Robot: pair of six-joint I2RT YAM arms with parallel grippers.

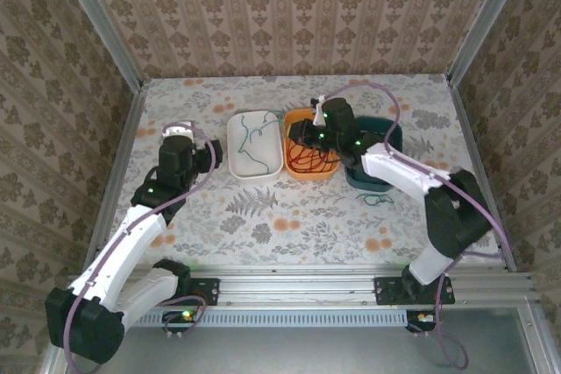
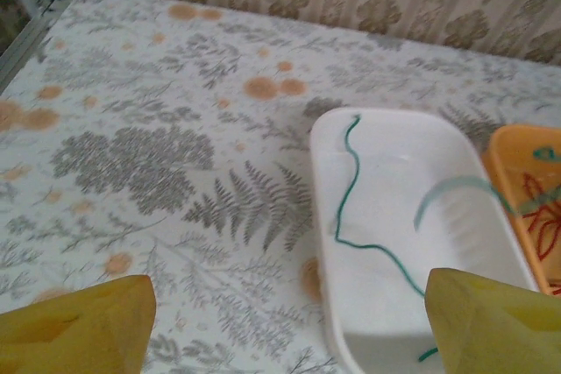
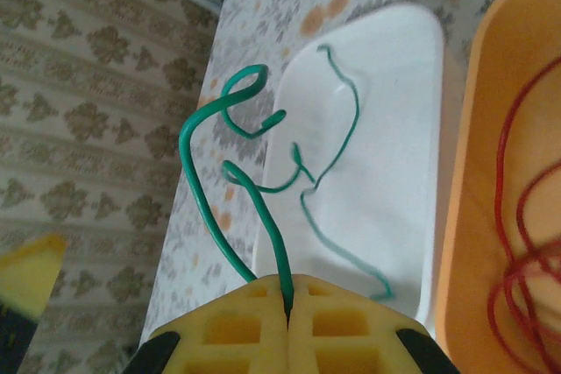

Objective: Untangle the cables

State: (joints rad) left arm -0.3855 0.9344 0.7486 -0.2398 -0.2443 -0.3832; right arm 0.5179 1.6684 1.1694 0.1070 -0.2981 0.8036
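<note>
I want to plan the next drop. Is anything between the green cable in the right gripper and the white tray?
Nothing visible blocks it. The right gripper pinches the green cable near the white tray, which holds another green strand.

No writing, label, brand, number or sign can be read anywhere. The beige damask wallpaper [image 1: 289, 15] and the leaf-and-flower printed desk [image 1: 263, 216] carry only ornament.
</note>
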